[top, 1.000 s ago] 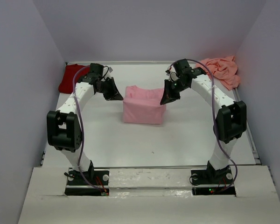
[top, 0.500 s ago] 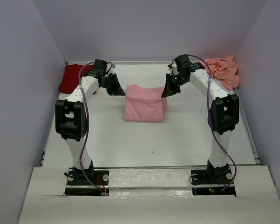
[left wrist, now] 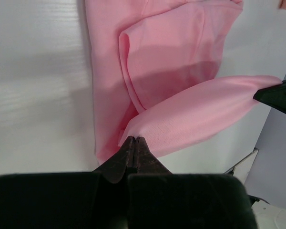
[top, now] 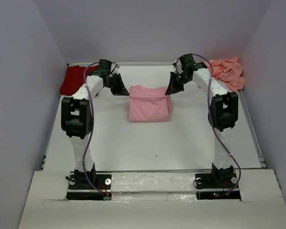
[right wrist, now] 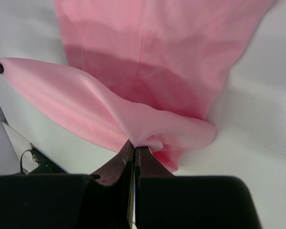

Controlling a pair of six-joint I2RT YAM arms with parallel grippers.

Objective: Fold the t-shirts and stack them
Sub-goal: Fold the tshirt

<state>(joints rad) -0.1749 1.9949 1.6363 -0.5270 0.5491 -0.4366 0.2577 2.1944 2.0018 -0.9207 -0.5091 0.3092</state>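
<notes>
Pink tee (top: 149, 103) lies in the middle of the surface (top: 152, 143), partly folded into a rough rectangle with its near edge lifted. Left fingers (left wrist: 121, 162) are pinched shut on one corner of that edge, right fingers (right wrist: 145, 164) pinched shut on the other, with the cloth stretched between them above the rest of the tee. Red tee (top: 72, 79) sits in the far left corner, and salmon tee (top: 226, 70) is crumpled in the far right corner. The job looks early: one tee mid-fold, one waiting, one already folded, nothing stacked.
</notes>
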